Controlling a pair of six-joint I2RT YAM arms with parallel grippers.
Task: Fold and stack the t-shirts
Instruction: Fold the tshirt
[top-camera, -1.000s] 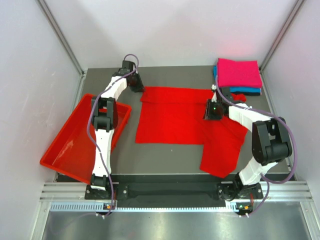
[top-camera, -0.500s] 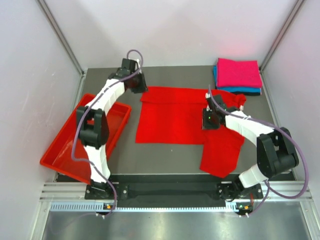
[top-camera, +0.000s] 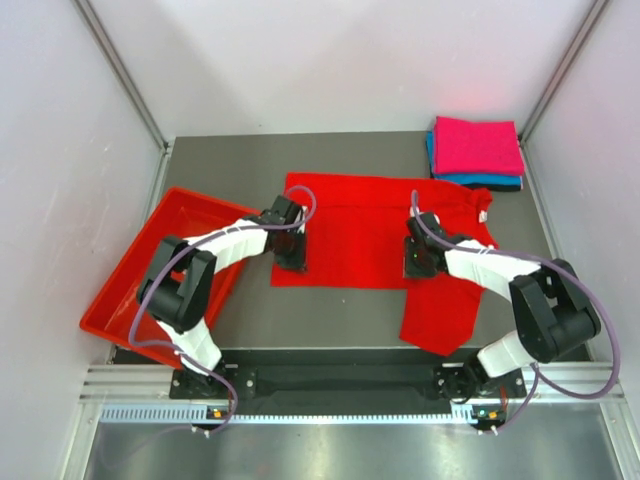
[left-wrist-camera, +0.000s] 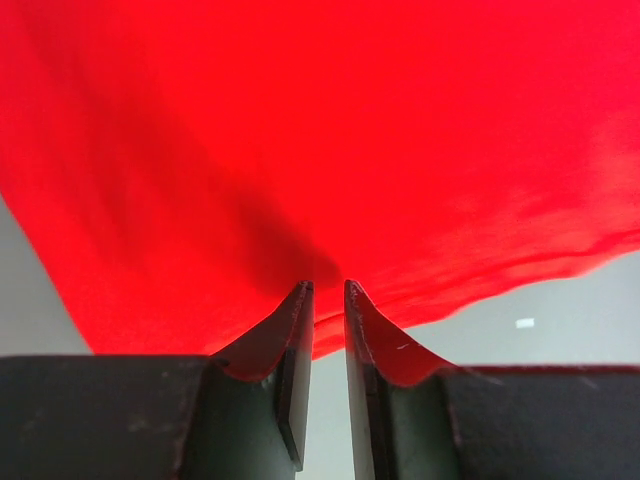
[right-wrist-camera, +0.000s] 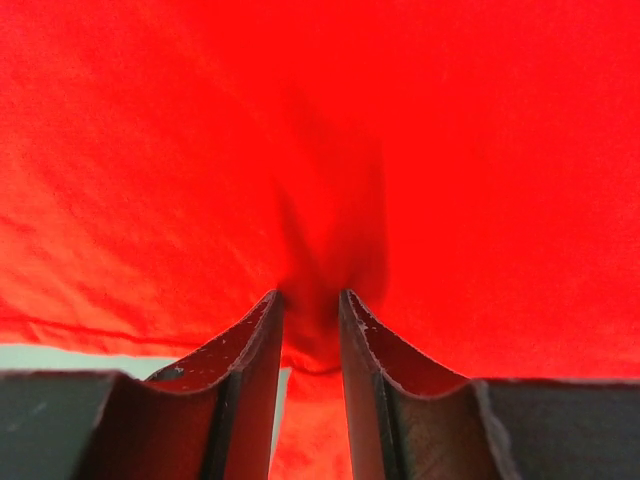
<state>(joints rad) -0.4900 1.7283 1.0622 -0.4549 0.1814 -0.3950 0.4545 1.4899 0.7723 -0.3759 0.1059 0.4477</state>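
Observation:
The bright red t-shirt (top-camera: 350, 225) lies spread on the table's middle, with one part hanging down toward the front right. My left gripper (top-camera: 294, 258) is at the shirt's near left edge, jaws almost together, just above the cloth, holding nothing. My right gripper (top-camera: 412, 262) is at the shirt's near right part, slightly open over the red cloth (right-wrist-camera: 311, 297). Red cloth fills both wrist views (left-wrist-camera: 350, 120) (right-wrist-camera: 400, 130). The magenta-pink t-shirt (top-camera: 478, 145) lies folded on the teal-blue t-shirt (top-camera: 492, 182) at the back right corner. The black t-shirt is beneath them.
A rigid red plastic tray (top-camera: 120, 290) sits tilted at the table's left edge, beside my left arm. Frame posts rise at the back left and back right corners. Bare grey table shows at the front middle and along the back.
My left arm swung from the table's back edge down to the red shirt's near left edge. My right gripper moved slightly nearer, and the shirt's right part shifted.

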